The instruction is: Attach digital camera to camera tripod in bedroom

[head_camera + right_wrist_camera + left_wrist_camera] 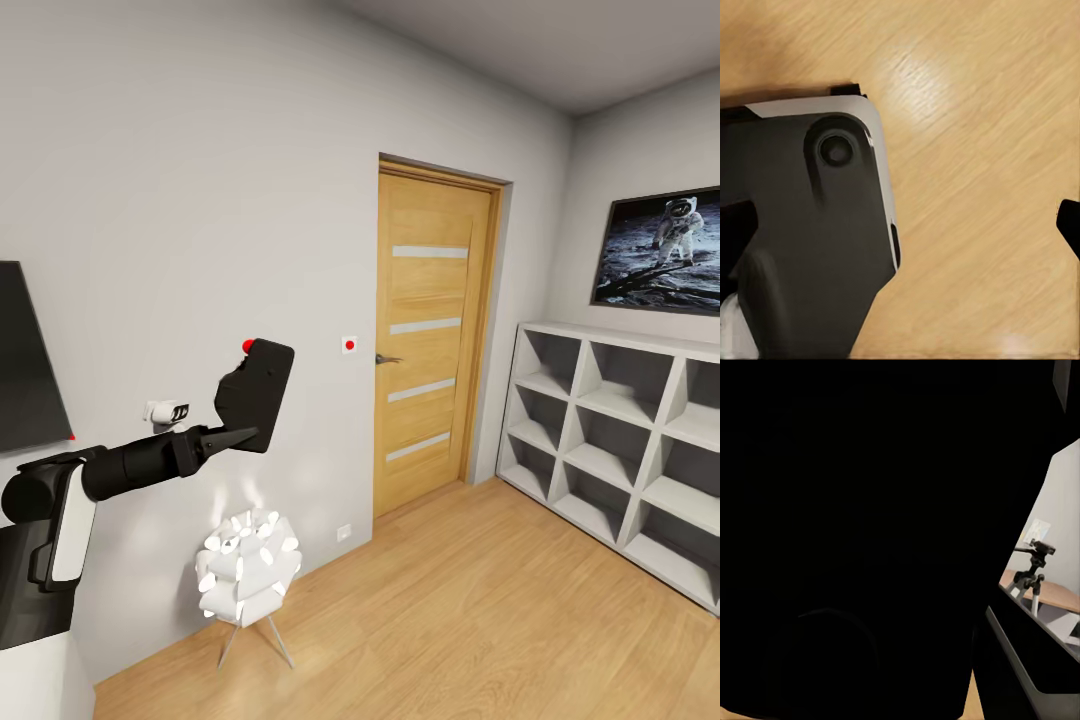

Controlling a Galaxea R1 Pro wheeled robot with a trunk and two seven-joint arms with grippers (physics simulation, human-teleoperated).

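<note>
Left pincer point(232, 437) holds the digital camera point(255, 385) raised in the bedroom.

Its fingers are clamped on the black camera, red button on top, in front of the grey wall. Below stands a white petal-shaped lamp point(247, 575) on the plank floor point(470, 610). Farther off are the oak door point(430, 335) and white cube shelves point(625, 440). The left wrist view glimpses the camera tripod point(1033, 577) standing past the dark camera body. I cannot tell the right pincer's state.

- My left arm point(130, 462) is a matte black cylindrical tube with a white-panelled elbow joint.
- My base point(810, 225) is dark grey, white-edged, with a round recessed cap.
</note>
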